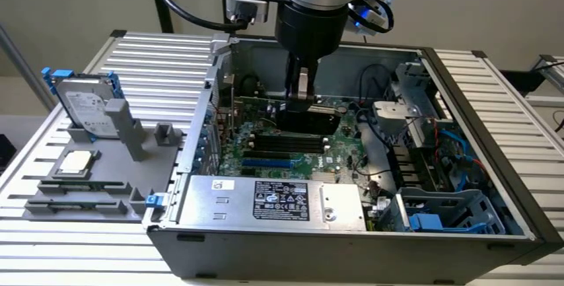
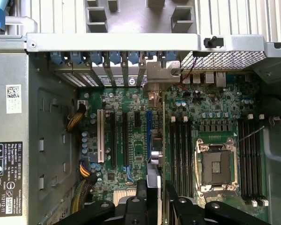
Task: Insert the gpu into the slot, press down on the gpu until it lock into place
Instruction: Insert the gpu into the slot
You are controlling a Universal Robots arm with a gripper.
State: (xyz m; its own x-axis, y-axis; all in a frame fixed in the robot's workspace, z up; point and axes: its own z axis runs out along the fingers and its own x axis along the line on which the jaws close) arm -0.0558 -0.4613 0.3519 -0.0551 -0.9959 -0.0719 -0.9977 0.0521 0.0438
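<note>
My gripper (image 1: 302, 104) reaches down into the open computer case and is shut on the gpu (image 1: 310, 122), a flat black card held upright above the green motherboard. In the wrist view the fingers (image 2: 143, 199) stand on either side of the gpu (image 2: 162, 136), seen edge-on as a thin dark line. Its silver bracket points toward the case's rear wall. The slot (image 2: 149, 126), a long bright-blue strip, lies uncovered just beside the card's edge. In the exterior view the slot (image 1: 267, 164) lies nearer the power supply than the card.
Black memory slots (image 2: 182, 150) and the square silver processor socket (image 2: 217, 166) lie on the card's other side. A power supply (image 1: 273, 200) fills the case's near side, and a drive cage (image 1: 440, 213) stands at the exterior view's right. Outside sits a hard drive (image 1: 86, 104) on a grey fixture (image 1: 88, 187).
</note>
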